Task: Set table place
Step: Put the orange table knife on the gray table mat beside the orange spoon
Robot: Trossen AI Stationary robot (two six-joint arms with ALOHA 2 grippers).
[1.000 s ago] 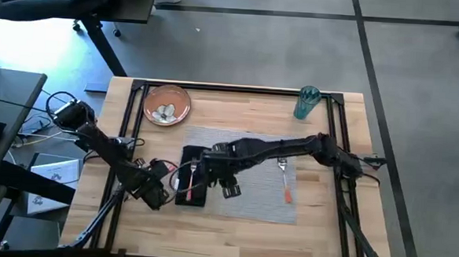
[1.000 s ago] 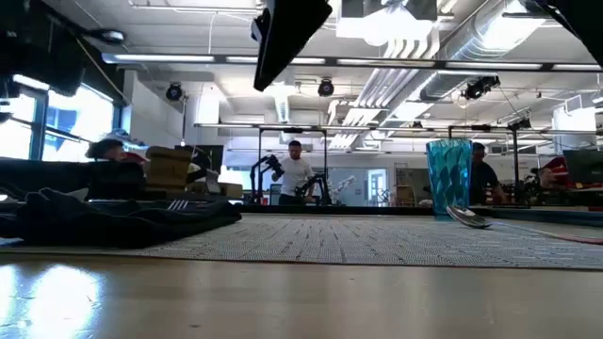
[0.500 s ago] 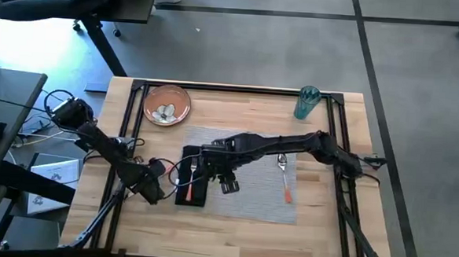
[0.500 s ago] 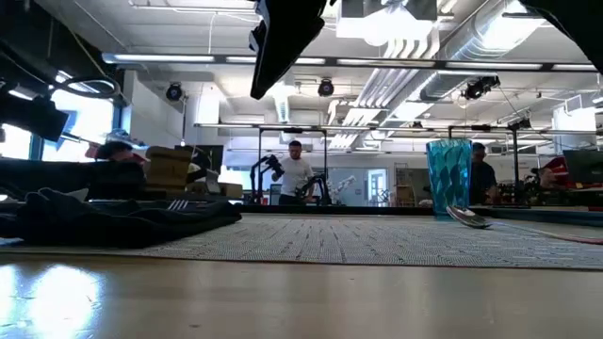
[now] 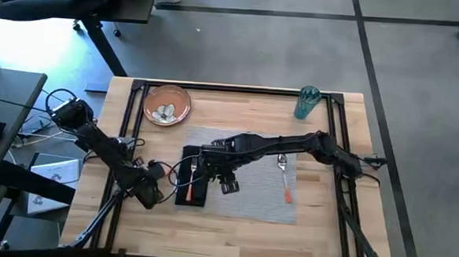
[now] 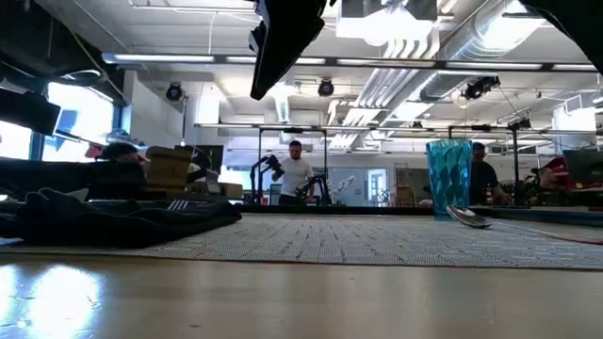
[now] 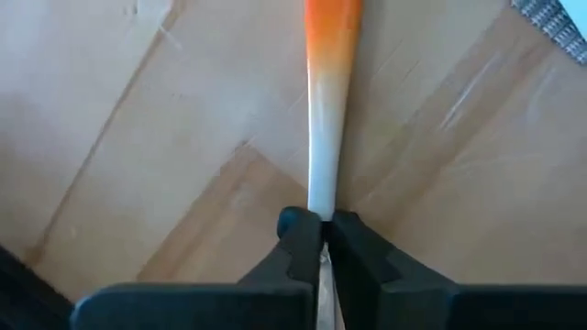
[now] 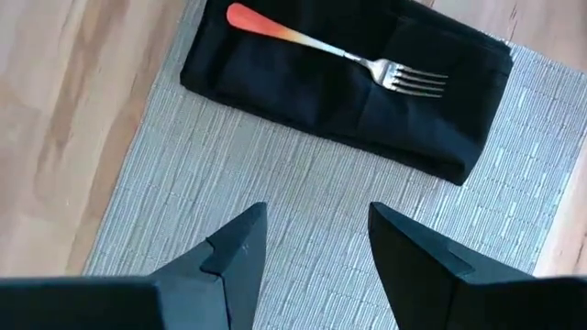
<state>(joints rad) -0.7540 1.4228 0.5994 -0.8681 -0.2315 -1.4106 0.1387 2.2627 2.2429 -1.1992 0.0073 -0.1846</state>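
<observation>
1. Off the placemat's left edge, over bare wood, your left gripper point(image 7: 321, 240) is pressed tight on the metal end of an orange-handled utensil point(image 7: 326, 110); which piece it is cannot be told from its wrist view.
2. Just right of the napkin point(image 5: 192, 187), your right gripper point(image 8: 316, 243) hovers above the placemat point(image 5: 249, 196) with its fingers spread and nothing between them.
3. On the napkin lies the fork point(image 8: 339, 53), lengthwise; the spoon point(image 5: 284, 177) lies near the placemat's right side.
4. At the bench's point(image 5: 232, 235) far edge, the plate point(image 5: 167, 105) and the teal cup point(image 5: 306, 102) stand just beyond the placemat's far corners, not yet placed.
5. You are in the cutlery step, I judge: carry the held utensil over and lay it parallel to the other pieces, lowering it flat before you release so it does not skid.
</observation>
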